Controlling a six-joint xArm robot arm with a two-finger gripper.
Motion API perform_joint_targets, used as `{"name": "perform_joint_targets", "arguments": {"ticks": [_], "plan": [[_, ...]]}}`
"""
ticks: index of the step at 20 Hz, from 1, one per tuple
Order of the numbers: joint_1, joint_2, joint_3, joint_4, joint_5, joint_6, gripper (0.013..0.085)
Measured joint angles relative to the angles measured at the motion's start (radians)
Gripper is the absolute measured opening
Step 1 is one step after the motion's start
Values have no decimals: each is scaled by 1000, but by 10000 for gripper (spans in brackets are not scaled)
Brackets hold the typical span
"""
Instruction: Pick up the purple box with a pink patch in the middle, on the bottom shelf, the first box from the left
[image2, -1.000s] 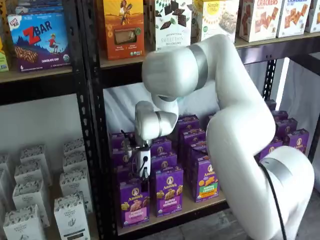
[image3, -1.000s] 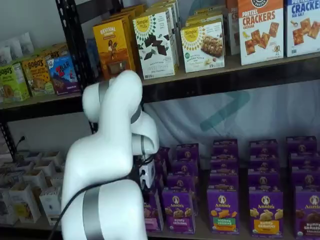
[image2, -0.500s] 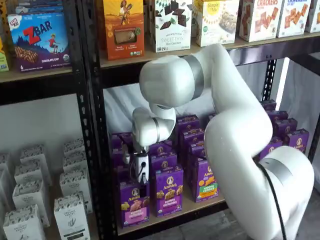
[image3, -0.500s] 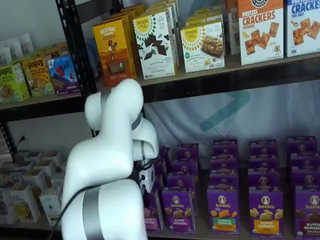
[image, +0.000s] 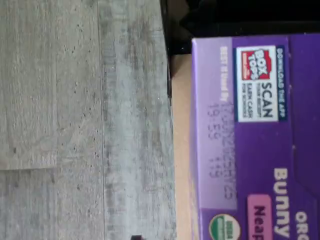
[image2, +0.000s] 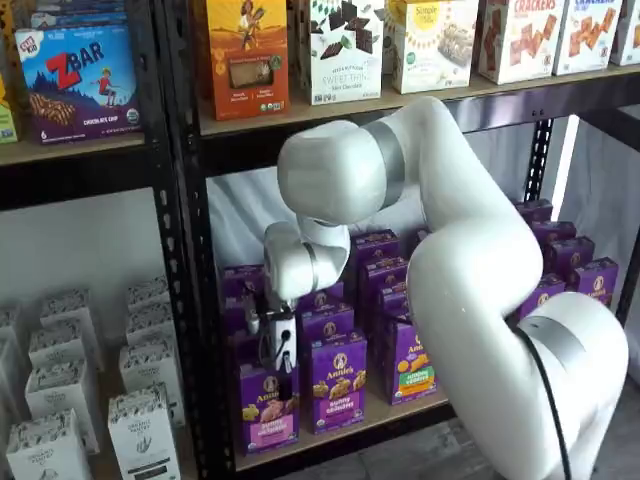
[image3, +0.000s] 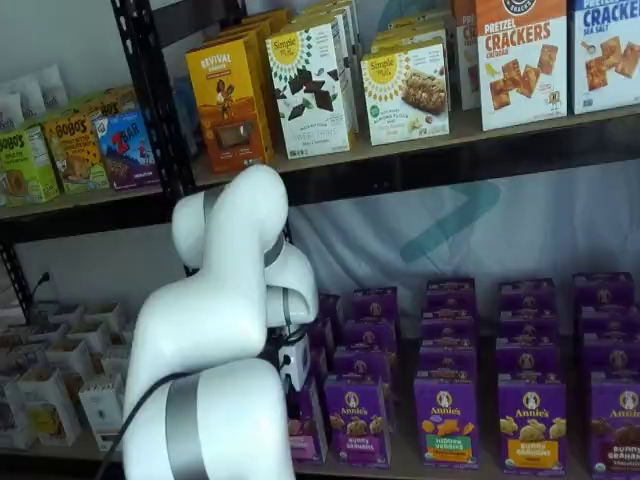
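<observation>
Shelf view: end effector (image2: 277, 368) has sunk onto the purple box (image2: 267, 405); grip unclear.

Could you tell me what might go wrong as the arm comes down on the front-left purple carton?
1. The purple box stands close beside a neighbouring carton; a finger of the pincer may nudge it.
2. The box stands near the bottom shelf's front edge, so a push could tip it off.
3. The arm hides the fingers; whether they straddle the box is unclear.

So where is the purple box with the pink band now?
In a shelf view the purple box stands at the front left end of the bottom shelf, beside a violet-banded box, with the gripper down at it.
</observation>
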Motion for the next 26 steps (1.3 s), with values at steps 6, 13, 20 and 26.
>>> {"name": "perform_joint_targets", "arguments": {"ticks": [6, 13, 20, 26], "plan": [[3, 6, -4, 6, -5, -2, 690], [7, 3, 4, -5, -3, 11, 610], [8, -2, 14, -1, -6, 7, 570], [6, -8, 24, -2, -9, 7, 450]]}}
